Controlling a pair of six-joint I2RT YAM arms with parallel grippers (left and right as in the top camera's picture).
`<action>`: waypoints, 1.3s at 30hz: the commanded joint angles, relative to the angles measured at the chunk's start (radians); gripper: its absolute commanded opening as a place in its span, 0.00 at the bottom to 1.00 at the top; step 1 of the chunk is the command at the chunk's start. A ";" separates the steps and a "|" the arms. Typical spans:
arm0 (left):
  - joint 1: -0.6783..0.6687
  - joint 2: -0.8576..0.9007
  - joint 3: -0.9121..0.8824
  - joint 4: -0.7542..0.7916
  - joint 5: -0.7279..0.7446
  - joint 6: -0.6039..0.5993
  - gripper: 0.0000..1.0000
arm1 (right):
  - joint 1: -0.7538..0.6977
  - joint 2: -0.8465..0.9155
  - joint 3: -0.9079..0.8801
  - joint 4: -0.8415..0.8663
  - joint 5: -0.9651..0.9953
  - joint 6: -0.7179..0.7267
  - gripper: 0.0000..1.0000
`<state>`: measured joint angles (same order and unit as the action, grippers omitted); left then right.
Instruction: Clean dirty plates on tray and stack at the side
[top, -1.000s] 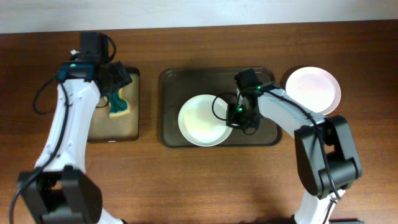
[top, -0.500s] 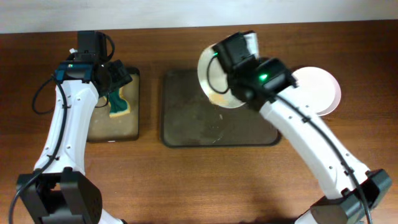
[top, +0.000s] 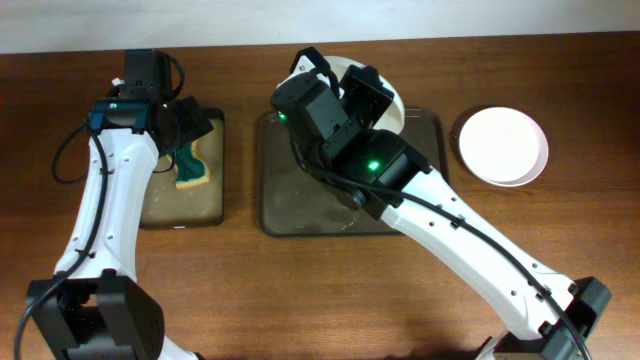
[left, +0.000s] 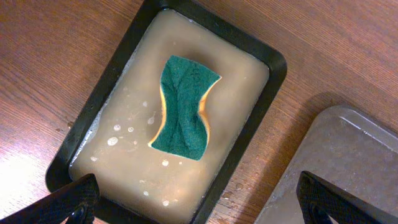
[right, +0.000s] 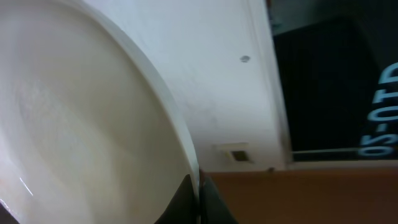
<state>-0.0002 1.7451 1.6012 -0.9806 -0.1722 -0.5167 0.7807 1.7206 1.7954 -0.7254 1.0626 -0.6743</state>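
my right end effector (right: 199, 200) pinches the rim of a plate (right: 74, 124), tipped up on edge above the far side of the tray (top: 285, 205). further left, my left end effector (left: 200, 202) hangs spread directly over the sponge (left: 183, 109) in the basin (left: 260, 121); that arm is nearer it.

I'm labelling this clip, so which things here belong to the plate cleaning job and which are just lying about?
Job: lifted plate, plate set at the side, tray, sponge, soapy basin.
Not the job: white wall and dark lettered panel in the right wrist view.
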 joint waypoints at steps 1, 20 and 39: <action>0.003 0.005 0.000 0.000 0.001 0.003 0.99 | 0.005 -0.007 0.019 0.005 0.084 -0.080 0.04; 0.003 0.005 0.000 -0.001 0.001 0.003 0.99 | -1.061 0.061 -0.111 -0.334 -1.314 0.772 0.04; 0.003 0.005 0.000 -0.001 0.001 0.003 0.99 | -1.316 0.265 -0.138 -0.225 -1.271 0.814 0.70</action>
<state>-0.0002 1.7451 1.6009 -0.9810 -0.1715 -0.5167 -0.5415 1.9778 1.6638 -0.9493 -0.2077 0.1322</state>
